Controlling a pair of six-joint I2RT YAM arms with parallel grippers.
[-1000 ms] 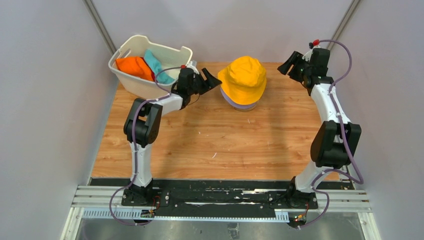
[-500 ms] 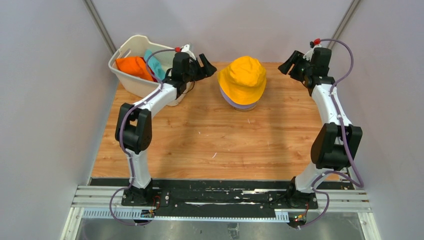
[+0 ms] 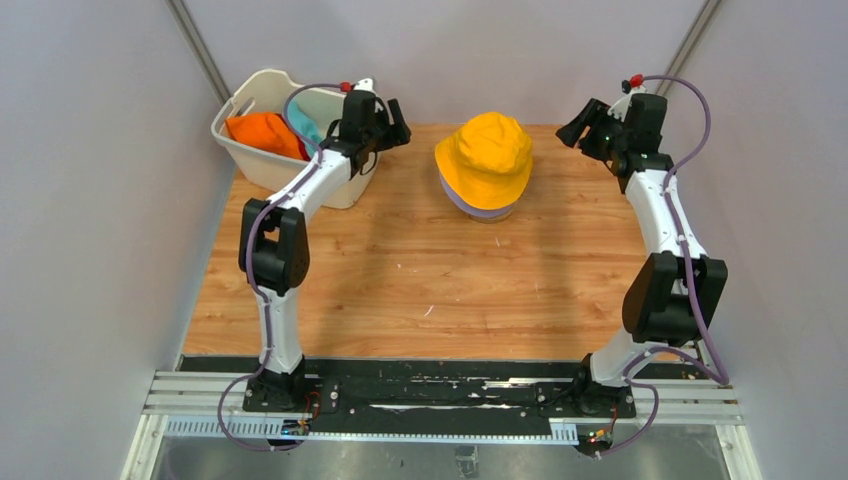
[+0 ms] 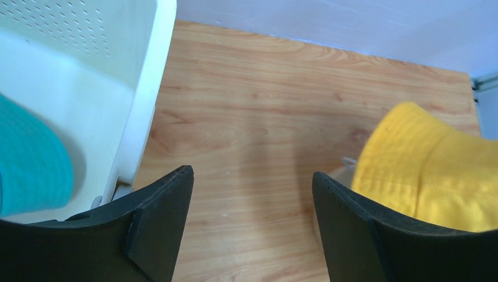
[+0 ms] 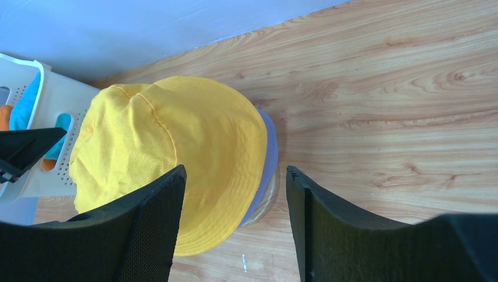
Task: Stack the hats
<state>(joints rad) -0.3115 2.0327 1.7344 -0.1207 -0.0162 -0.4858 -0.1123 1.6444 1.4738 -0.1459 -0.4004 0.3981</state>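
Note:
A yellow hat (image 3: 488, 155) sits over a lavender hat (image 3: 470, 208) on a stand at the table's back middle; both also show in the right wrist view, yellow (image 5: 170, 153) over the lavender brim (image 5: 267, 158). An orange hat (image 3: 263, 135) and a teal hat (image 3: 305, 122) lie in the white basket (image 3: 250, 170). The red hat just shows between them. My left gripper (image 3: 392, 125) is open and empty beside the basket's right rim, with the teal hat (image 4: 29, 164) at its left. My right gripper (image 3: 578, 125) is open and empty, to the right of the stack.
The clear stand's base (image 5: 267, 200) peeks out under the lavender brim. The basket wall (image 4: 147, 88) stands close to my left finger. Grey walls enclose the table at the back and on both sides.
My left arm has swung left and back, from near the yellow hat to the basket's right rim. The basket has shifted slightly. My right arm has barely moved.

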